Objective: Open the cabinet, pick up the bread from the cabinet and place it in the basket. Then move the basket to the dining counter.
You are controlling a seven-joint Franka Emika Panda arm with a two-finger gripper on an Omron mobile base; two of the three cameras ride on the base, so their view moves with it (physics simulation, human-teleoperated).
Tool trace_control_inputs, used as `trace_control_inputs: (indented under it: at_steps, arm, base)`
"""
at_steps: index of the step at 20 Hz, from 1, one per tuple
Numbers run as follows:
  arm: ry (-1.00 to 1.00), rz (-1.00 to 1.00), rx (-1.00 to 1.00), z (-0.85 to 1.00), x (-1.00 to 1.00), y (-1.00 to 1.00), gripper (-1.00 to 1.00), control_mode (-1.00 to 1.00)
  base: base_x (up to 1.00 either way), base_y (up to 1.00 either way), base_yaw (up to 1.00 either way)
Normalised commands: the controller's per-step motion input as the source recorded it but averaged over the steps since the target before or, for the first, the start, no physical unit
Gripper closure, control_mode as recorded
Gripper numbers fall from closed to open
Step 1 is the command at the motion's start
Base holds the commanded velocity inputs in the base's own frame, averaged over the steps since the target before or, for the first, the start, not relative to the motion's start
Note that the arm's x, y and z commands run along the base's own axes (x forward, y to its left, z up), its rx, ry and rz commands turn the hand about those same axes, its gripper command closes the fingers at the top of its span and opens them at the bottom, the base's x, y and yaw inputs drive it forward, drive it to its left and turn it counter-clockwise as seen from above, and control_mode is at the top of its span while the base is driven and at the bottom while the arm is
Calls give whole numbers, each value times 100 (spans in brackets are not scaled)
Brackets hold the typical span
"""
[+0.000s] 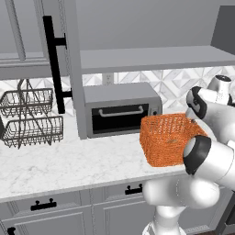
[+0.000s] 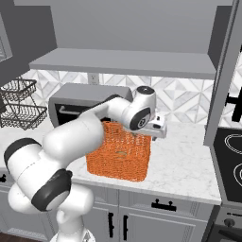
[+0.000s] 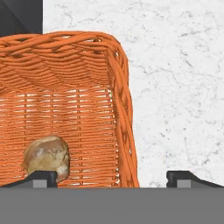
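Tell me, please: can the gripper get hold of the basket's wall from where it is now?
Probably yes. The open gripper straddles the basket wall, one fingertip inside near the bread, one outside; nothing blocks it.

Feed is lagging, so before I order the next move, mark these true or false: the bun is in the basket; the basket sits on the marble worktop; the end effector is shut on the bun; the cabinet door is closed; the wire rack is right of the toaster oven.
1. The small golden-brown bun lies in the square orange woven basket. True.
2. The basket sits on the white marble worktop. True.
3. The end effector is shut on the bun. False: its fingers are spread, straddling the basket's wall.
4. The grey cabinet door is closed. False: it stands open.
5. The dark two-tier wire rack is right of the grey toaster oven. False: left.
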Motion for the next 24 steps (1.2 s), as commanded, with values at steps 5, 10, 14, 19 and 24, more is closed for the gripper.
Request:
trace_control_inputs:
  at_steps: [5,10,14,19,24]
  arm:
    - [0,0,0,-18,-5,-6,-100,-100]
    - [0,0,0,-37,1,0,-100,-100]
    - [0,0,0,-33,1,0,-100,-100]
    - [0,0,0,-32,0,0,-100,-100]
    - [0,0,0,-24,3,0,-100,-100]
  base:
    - [0,0,0]
    - [0,0,0]
    - [0,0,0]
    - [0,0,0]
    - [0,0,0]
